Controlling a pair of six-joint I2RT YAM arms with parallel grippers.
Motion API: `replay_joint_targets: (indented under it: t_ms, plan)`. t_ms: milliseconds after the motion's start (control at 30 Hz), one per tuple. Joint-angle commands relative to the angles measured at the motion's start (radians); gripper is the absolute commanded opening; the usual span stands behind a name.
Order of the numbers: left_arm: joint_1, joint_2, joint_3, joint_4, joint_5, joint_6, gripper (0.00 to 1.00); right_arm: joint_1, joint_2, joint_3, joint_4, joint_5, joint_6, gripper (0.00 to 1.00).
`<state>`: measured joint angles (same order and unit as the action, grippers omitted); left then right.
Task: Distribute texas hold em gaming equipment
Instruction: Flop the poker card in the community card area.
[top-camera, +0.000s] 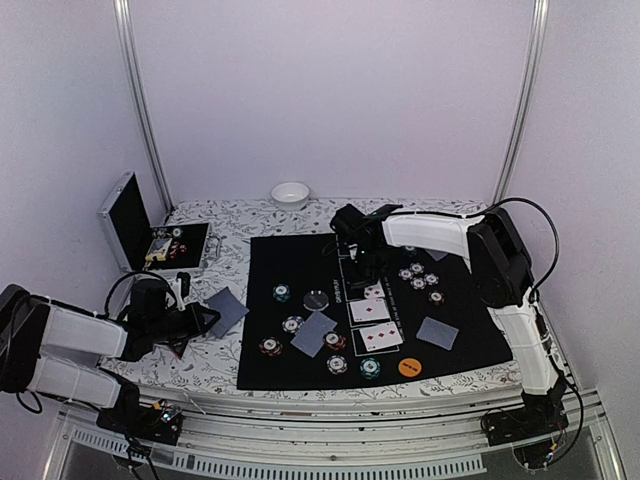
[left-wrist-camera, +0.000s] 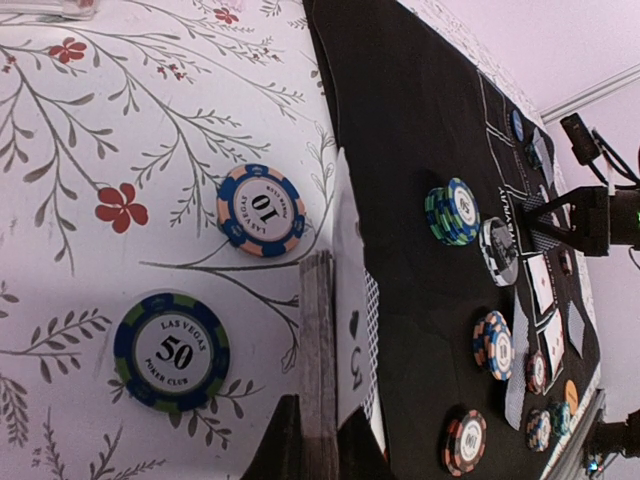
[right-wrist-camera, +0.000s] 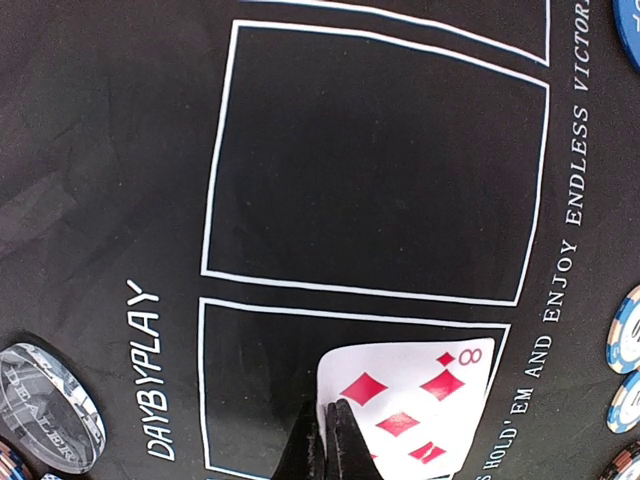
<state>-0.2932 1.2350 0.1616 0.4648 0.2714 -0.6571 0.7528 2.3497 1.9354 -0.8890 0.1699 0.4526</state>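
Currently laying board cards, I reckon: right gripper (right-wrist-camera: 330, 440) pinched closed on eight of diamonds (right-wrist-camera: 405, 400); left gripper (left-wrist-camera: 320, 445) clamps card stack (left-wrist-camera: 318, 320). Next: fill adjacent outlined box (right-wrist-camera: 375, 160).

The left gripper (left-wrist-camera: 320, 440), closed, pinches a thin stack of playing cards (left-wrist-camera: 318, 340) edge-on over a floral tablecloth (left-wrist-camera: 120, 120), where a 10 chip (left-wrist-camera: 261, 210) and a 50 chip (left-wrist-camera: 171, 351) lie flat beside the black poker mat (left-wrist-camera: 410, 120).
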Motion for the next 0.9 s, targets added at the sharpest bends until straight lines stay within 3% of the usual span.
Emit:
replay_joint_targets:
  t_ms: [0,100,200,300,533,867]
  plan:
    - [0.008,-0.012,-0.013,-0.008,-0.011,0.016,0.0,-0.011,-0.01,0.017,0.012,-0.016,0.008,0.02]
    - [0.007,-0.018,-0.015,-0.008,-0.012,0.015,0.0,-0.013,0.03,0.016,0.01,-0.015,0.006,0.04]
    - [0.006,-0.018,-0.014,-0.008,-0.014,0.016,0.0,-0.013,0.031,0.016,0.011,-0.028,0.006,0.25]
    - [0.007,-0.011,-0.012,-0.008,-0.017,0.017,0.0,-0.013,0.028,0.014,0.022,-0.057,0.002,0.37]
    - [0.007,0.0,-0.008,-0.006,-0.014,0.017,0.0,-0.013,0.01,0.001,0.082,-0.163,-0.002,0.43]
    - [0.007,-0.045,-0.011,-0.014,-0.002,0.021,0.0,-0.024,-0.107,-0.019,0.226,-0.26,-0.036,0.61]
